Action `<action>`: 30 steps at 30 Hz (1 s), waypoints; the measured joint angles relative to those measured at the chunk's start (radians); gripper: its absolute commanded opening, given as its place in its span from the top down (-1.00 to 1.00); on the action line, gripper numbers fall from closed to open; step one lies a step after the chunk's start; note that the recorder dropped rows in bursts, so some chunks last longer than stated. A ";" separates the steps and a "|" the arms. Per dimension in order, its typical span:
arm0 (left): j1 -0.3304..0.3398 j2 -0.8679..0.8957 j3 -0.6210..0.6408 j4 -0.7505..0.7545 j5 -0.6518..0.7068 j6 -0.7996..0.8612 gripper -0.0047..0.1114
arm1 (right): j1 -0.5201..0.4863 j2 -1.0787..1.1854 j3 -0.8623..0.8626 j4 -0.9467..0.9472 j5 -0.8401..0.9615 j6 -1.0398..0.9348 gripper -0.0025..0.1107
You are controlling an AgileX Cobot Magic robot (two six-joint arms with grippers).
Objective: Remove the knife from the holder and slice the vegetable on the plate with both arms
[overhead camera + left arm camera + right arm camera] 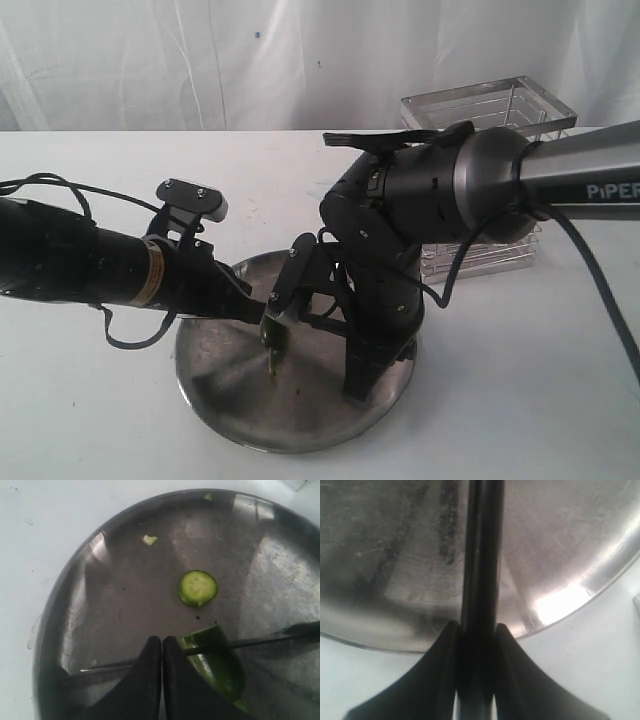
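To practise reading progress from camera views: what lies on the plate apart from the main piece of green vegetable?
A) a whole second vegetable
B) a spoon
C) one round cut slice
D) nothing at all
C: in the left wrist view one round green slice lies flat on the plate, apart from the vegetable, which the knife crosses.

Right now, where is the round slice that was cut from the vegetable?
In the left wrist view, the slice lies flat on the plate, apart from the vegetable, on the far side of the knife.
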 measured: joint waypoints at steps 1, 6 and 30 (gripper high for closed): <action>0.000 0.000 0.000 -0.003 -0.001 0.005 0.78 | 0.000 0.000 0.000 0.000 0.000 -0.002 0.96; 0.000 0.000 -0.006 -0.029 -0.014 0.020 0.78 | 0.000 0.000 0.000 0.000 0.000 -0.002 0.96; 0.002 0.018 -0.008 -0.053 0.028 0.081 0.79 | 0.000 0.040 -0.001 0.004 0.020 -0.009 0.96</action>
